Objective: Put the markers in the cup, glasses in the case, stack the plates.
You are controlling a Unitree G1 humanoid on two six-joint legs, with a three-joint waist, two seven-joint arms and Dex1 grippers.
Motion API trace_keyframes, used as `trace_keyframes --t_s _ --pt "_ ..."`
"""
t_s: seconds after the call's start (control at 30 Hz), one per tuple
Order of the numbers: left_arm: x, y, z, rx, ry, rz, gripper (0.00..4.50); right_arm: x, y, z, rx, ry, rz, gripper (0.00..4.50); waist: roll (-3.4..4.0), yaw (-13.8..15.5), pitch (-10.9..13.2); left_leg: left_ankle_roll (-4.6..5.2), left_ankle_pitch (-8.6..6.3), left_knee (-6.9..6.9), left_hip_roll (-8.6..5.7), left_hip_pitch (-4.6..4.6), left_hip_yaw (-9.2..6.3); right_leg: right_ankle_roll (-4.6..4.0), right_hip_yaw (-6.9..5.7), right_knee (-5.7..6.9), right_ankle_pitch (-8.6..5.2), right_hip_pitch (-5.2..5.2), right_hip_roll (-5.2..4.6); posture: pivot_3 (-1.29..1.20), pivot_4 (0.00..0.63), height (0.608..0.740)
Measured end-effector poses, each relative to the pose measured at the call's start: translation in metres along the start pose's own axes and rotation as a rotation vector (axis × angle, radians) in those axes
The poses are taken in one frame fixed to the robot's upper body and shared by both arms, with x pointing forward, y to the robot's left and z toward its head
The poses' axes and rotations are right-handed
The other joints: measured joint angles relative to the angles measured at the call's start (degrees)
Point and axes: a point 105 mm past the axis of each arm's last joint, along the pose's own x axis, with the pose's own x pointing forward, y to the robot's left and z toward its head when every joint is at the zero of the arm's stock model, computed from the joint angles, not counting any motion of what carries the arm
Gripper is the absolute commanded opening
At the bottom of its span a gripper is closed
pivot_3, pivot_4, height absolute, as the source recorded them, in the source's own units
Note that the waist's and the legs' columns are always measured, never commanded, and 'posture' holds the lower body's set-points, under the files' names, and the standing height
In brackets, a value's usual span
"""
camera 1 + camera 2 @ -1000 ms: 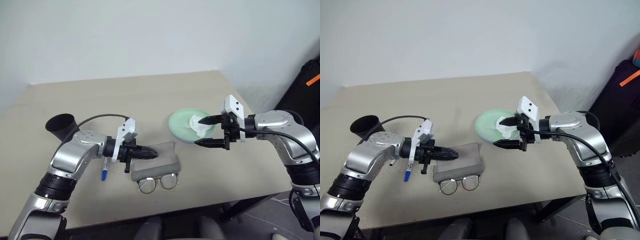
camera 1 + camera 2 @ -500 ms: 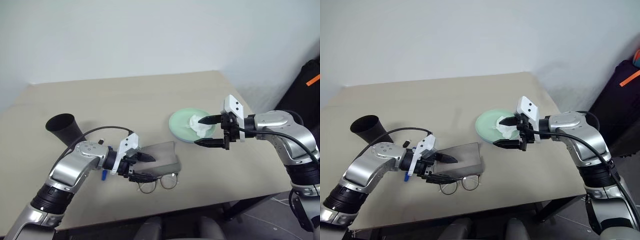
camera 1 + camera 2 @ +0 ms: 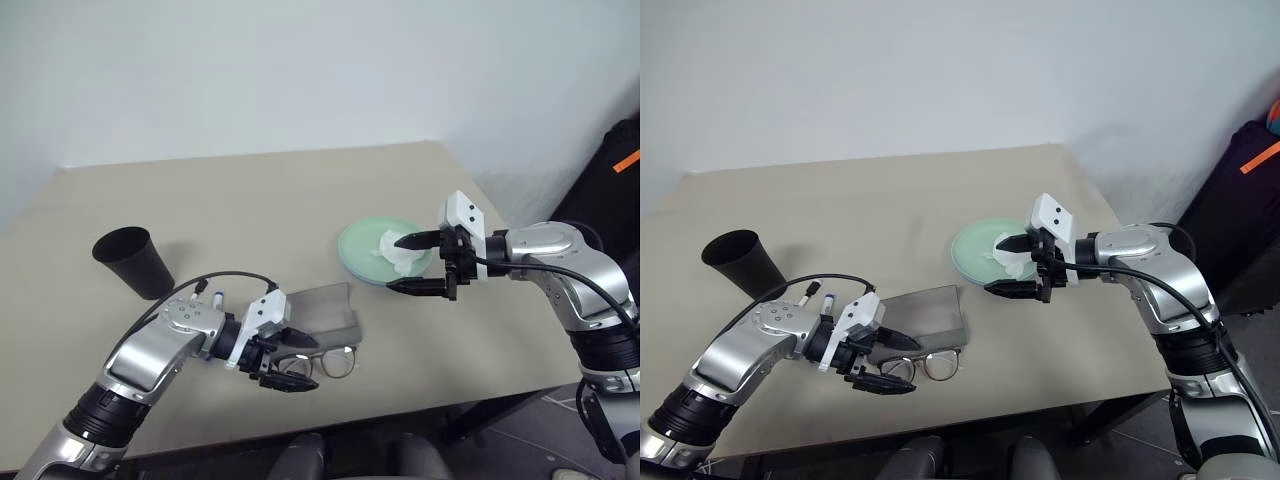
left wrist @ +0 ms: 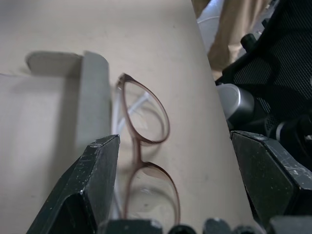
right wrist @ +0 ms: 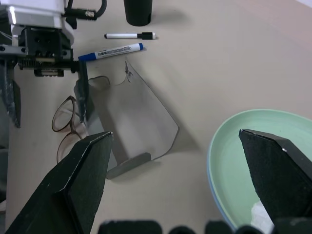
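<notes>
While the glasses (image 3: 920, 366) are lying lens-down-and-forward on the worktop (image 3: 940, 200), just beside the near edge of the open grey case (image 3: 923, 314), the left pincer (image 3: 883, 363) is hovering right at them with its two black fingers spread wide. In the left wrist view the brown frame (image 4: 144, 146) is sitting squarely between those fingers, one lens close in and the other further out along the line the pincer is pointing. So the long axis of the glasses is running nearly along the pincer's reach rather than across it, and the fingers are standing to either side of the bridge, not yet touching it as far as I can tell. That is the relation the coming grasp is likely turning on: closing here would be pinching across the narrow bridge or the nearer rim.

Ahead of the left pincer and slightly to its far side, the case is lying with its lid tipped up, well within a short carry. Behind that pincer, past the arm's elbow side, the blue-capped marker (image 5: 111, 51) and the black-capped marker (image 5: 129, 35) are lying flat near the black cup (image 3: 735, 260).

Well apart from all this, the right pincer (image 3: 1011, 265) is hanging spread open over the mint green plate (image 3: 975, 252), which is carrying a crumpled white tissue (image 3: 1012, 258). Plainly the left arm is the nearer one to the glasses.
</notes>
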Motion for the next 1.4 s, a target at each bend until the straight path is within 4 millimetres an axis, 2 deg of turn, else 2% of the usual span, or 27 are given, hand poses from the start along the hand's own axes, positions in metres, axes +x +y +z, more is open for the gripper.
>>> trace_keyframes --t_s 0.17,0.27,0.3,0.6,0.93,1.03,1.1,1.23,1.33,1.4 --pt "0.005 0.000 -0.004 0.007 0.016 -0.004 3.83 0.000 0.000 0.000 0.001 0.000 -0.004 4.50 0.00 -0.02 0.00 0.00 0.00 0.00 0.00 0.00 0.00 0.00 0.00 0.01 0.00 -0.01 0.00 0.00 0.000 0.698" --pt "0.008 0.000 -0.004 0.006 0.013 -0.007 3.37 0.000 0.000 0.000 0.001 0.000 -0.006 4.50 0.00 -0.01 0.00 0.01 0.00 0.00 0.00 0.00 0.00 0.00 0.00 0.01 0.00 0.00 0.00 0.00 0.000 0.698" --pt "0.008 0.001 -0.005 0.004 0.016 -0.005 3.15 0.000 -0.001 0.000 0.000 0.000 -0.008 4.50 0.00 -0.02 0.00 0.00 0.00 0.01 0.00 0.00 0.00 0.00 0.00 0.01 0.00 -0.01 0.00 0.00 0.000 0.698" --pt "0.010 0.001 -0.008 0.003 0.031 -0.007 0.05 0.000 -0.001 -0.001 0.001 0.002 -0.012 4.50 0.00 -0.03 0.00 0.01 0.00 0.01 0.00 0.00 0.00 0.00 0.00 0.01 0.00 -0.01 0.00 0.00 0.000 0.698" --pt "0.013 0.000 -0.005 0.000 0.014 -0.015 0.05 0.000 -0.001 -0.001 -0.007 0.004 -0.015 4.50 0.00 0.01 0.00 0.01 0.00 0.01 0.00 0.01 -0.01 0.00 0.00 0.00 0.00 0.01 0.00 0.00 0.000 0.698" --pt "0.016 -0.001 0.003 -0.029 -0.034 -0.038 0.05 0.001 -0.001 -0.001 -0.010 0.005 -0.015 4.50 0.00 -0.01 0.00 0.01 0.00 0.01 0.00 0.00 -0.02 0.00 0.00 0.01 0.00 0.00 0.00 0.00 0.000 0.698" --pt "0.013 0.001 0.016 -0.044 -0.093 -0.039 0.05 0.001 -0.001 -0.002 -0.011 0.007 -0.016 4.50 -0.01 -0.01 0.00 0.01 0.00 0.01 0.01 0.00 -0.04 0.01 -0.02 0.01 0.00 0.00 0.00 0.00 0.000 0.698" --pt "-0.004 0.017 0.045 -0.017 -0.181 0.017 0.05 0.001 -0.001 -0.002 -0.018 0.007 -0.017 4.50 -0.02 -0.04 -0.01 0.01 0.00 0.04 -0.02 0.02 -0.01 0.02 -0.01 0.02 0.01 0.02 0.00 0.00 0.000 0.698" --pt "-0.023 0.043 0.049 -0.045 -0.204 0.107 0.05 0.002 -0.001 -0.001 -0.024 0.003 -0.016 4.50 -0.02 -0.04 0.00 0.01 0.00 0.04 -0.03 0.01 0.00 0.02 -0.02 0.02 0.01 0.00 0.04 0.00 0.000 0.698" --pt "-0.030 0.053 0.049 -0.044 -0.199 0.147 0.05 0.003 -0.001 -0.001 -0.026 0.001 -0.014 4.50 -0.02 -0.05 0.00 0.01 0.00 0.04 -0.05 0.01 0.03 0.02 0.00 0.01 0.01 0.01 0.02 0.00 0.000 0.698"
